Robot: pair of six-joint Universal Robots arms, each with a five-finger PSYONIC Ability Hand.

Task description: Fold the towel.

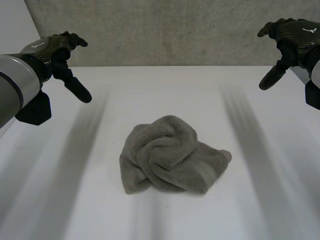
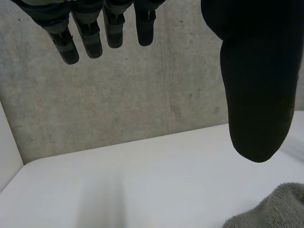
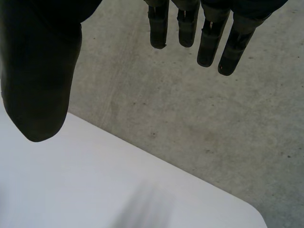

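A grey towel (image 1: 170, 156) lies crumpled in a heap in the middle of the white table (image 1: 150, 90). My left hand (image 1: 57, 52) hovers high at the far left, well away from the towel, open with straight fingers (image 2: 85, 35) and its thumb (image 2: 256, 95) apart, holding nothing. A corner of the towel (image 2: 275, 209) shows below that thumb in the left wrist view. My right hand (image 1: 290, 40) hangs at the far right, also raised and open; its fingers (image 3: 209, 38) and thumb (image 3: 40, 80) are spread and empty.
A grey concrete wall (image 1: 170, 30) stands behind the table's far edge. Bare table surface lies on all sides of the towel.
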